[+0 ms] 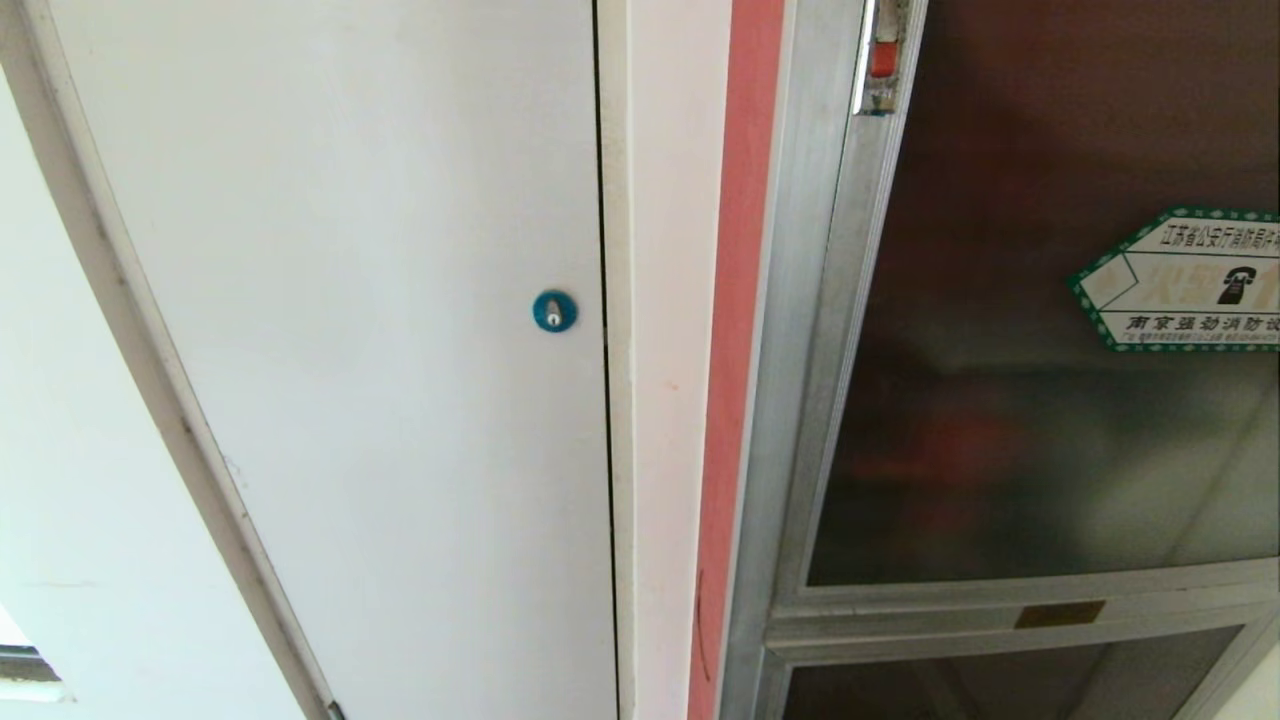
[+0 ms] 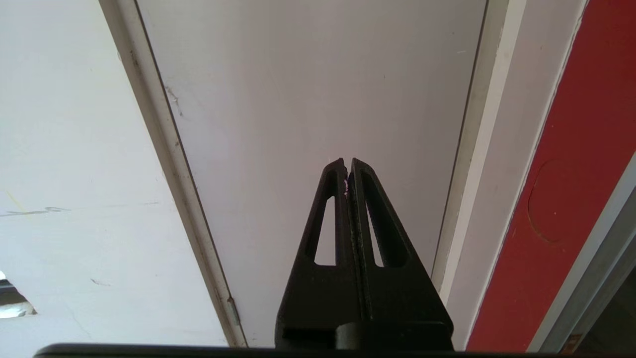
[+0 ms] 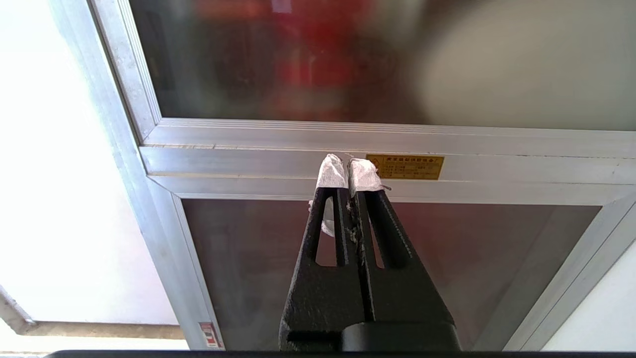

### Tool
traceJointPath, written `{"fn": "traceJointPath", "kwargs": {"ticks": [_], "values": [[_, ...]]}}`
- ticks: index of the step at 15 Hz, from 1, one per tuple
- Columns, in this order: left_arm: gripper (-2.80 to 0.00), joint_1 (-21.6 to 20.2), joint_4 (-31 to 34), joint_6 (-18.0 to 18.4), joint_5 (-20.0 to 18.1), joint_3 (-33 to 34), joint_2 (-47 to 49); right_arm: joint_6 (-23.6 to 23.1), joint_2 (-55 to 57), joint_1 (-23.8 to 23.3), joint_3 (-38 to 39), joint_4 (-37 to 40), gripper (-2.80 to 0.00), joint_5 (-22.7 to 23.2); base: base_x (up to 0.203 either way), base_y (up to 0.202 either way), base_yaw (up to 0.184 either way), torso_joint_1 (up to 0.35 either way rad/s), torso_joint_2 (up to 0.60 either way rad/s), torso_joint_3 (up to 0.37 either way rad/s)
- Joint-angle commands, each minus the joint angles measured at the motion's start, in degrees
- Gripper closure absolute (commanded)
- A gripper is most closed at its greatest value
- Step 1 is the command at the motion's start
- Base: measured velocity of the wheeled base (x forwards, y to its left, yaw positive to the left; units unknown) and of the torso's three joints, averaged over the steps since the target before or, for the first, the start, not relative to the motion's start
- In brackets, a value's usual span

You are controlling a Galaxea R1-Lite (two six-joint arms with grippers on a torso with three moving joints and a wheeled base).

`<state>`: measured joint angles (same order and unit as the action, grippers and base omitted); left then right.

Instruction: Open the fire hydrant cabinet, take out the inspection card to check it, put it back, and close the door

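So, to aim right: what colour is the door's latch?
Red, on the door's latch; head view shows it best.

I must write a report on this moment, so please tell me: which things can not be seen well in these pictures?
- Inspection card: in no view; the door's dark tinted glass shows only red and pale blurs.
- Hexagonal sticker: head view, cut off by the right edge.
- Red latch: head view, cut off by the top edge.
- Yellow label: right wrist view, print too small to read.
- Left gripper and right gripper: absent from head view.
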<state>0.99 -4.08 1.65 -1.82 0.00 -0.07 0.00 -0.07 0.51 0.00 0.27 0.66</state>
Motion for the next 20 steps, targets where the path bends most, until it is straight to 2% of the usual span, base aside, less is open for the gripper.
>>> {"fn": "traceJointPath", "kwargs": {"ticks": [1, 11, 13, 15, 20], "values": [[0.00, 0.1, 0.0, 0.0, 0.0, 1.6, 0.0, -0.2, 0.1, 0.0, 0.0, 0.1, 0.00, 0.1, 0.000, 0.000, 0.000, 0.000, 0.00, 0.000], [0.00, 0.0, 0.0, 0.0, 0.0, 1.6, 0.0, 0.9, 0.1, 0.0, -1.5, 0.1, 0.00, -0.3, 0.000, 0.000, 0.000, 0.000, 0.00, 0.000], [0.00, 0.0, 0.0, 0.0, 0.0, 1.6, 0.0, 0.7, 0.2, 0.0, -6.8, 2.3, 0.00, -0.3, 0.000, 0.000, 0.000, 0.000, 0.00, 0.000], [0.00, 0.1, 0.0, 0.0, 0.0, 1.6, 0.0, 0.2, 2.2, 0.0, -14.2, 7.8, 0.00, 1.2, 0.000, 0.000, 0.000, 0.000, 0.00, 0.000], [0.00, 0.0, 0.0, 0.0, 0.0, 1.6, 0.0, -0.4, 21.6, 0.1, -30.9, 11.4, 0.00, 8.1, 0.000, 0.000, 0.000, 0.000, 0.00, 0.000]]}}
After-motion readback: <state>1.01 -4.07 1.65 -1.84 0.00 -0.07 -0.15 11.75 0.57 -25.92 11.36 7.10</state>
